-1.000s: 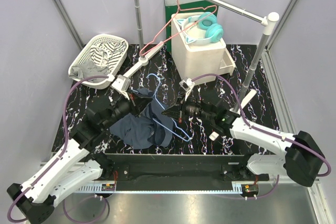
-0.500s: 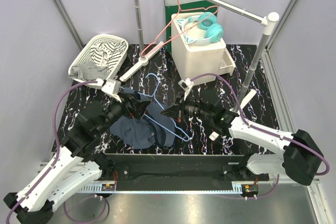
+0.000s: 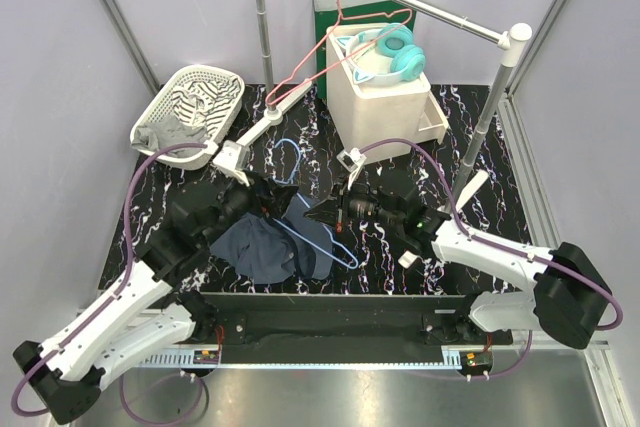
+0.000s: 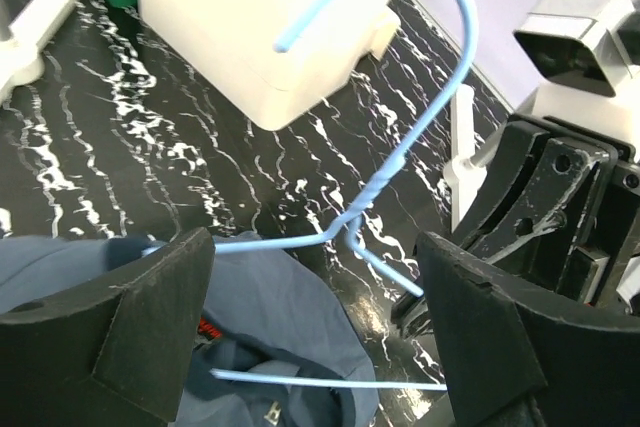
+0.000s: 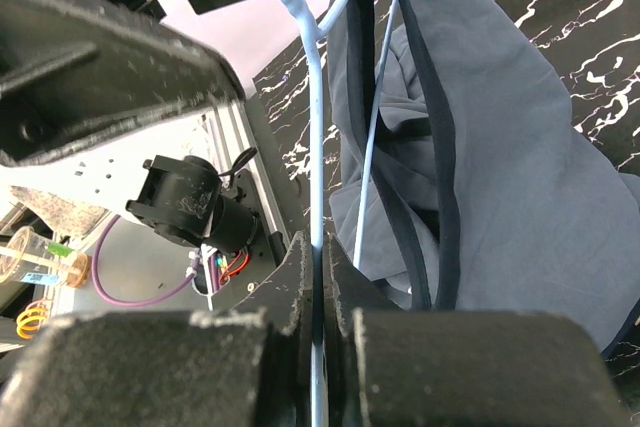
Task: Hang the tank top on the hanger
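Left claw (image 4: 315, 277) sprang wide since a sec ago, now spread over the tank top (image 3: 265, 247), hanging by a strap from the hanger's arm in front of the white box (image 3: 385, 107). Right claw (image 5: 318, 277) pinches the hanger (image 4: 425, 117) by its wire, crowding close opposite; bare table btwn them & box.

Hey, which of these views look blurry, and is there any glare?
Top external: sharp, evenly lit, mild glare on the metal sheet in front. Left wrist: hanger crisp, left fingers soft up close. Right wrist: tank top sharp, right fingers blurred.
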Tool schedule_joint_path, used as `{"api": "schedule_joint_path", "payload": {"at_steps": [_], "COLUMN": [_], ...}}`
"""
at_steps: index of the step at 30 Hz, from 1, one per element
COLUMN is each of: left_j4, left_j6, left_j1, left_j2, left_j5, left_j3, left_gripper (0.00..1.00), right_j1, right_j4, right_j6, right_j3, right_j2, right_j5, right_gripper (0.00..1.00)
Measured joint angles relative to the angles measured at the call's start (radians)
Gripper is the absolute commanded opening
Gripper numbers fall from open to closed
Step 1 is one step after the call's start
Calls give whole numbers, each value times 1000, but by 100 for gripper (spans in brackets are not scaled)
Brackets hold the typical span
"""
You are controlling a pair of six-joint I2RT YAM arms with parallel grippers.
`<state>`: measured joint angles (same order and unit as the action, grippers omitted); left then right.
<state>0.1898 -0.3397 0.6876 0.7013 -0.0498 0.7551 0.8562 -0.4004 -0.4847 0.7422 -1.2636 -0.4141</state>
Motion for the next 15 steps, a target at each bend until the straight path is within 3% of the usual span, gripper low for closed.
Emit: {"api": "schedule_joint_path", "payload": {"at_steps": [9, 12, 15], "left_j4": [-111, -140, -156], "left_j6": [39, 56, 76], "left_j1": [35, 46, 57], "left_j2": [56, 87, 114], "left_j5": [-4, -12, -28], "left_j3": [0, -5, -14], "left_gripper": [76, 65, 37], "right_j1": [0, 0, 0], "right_j4": [-5, -13, -21], "right_j6": [-11, -12, -14], "right_j3": [16, 24, 25], "right_j2": [-13, -23, -30], "right_j5": [-24, -25, -26], "right_gripper": [0, 0, 0]}}
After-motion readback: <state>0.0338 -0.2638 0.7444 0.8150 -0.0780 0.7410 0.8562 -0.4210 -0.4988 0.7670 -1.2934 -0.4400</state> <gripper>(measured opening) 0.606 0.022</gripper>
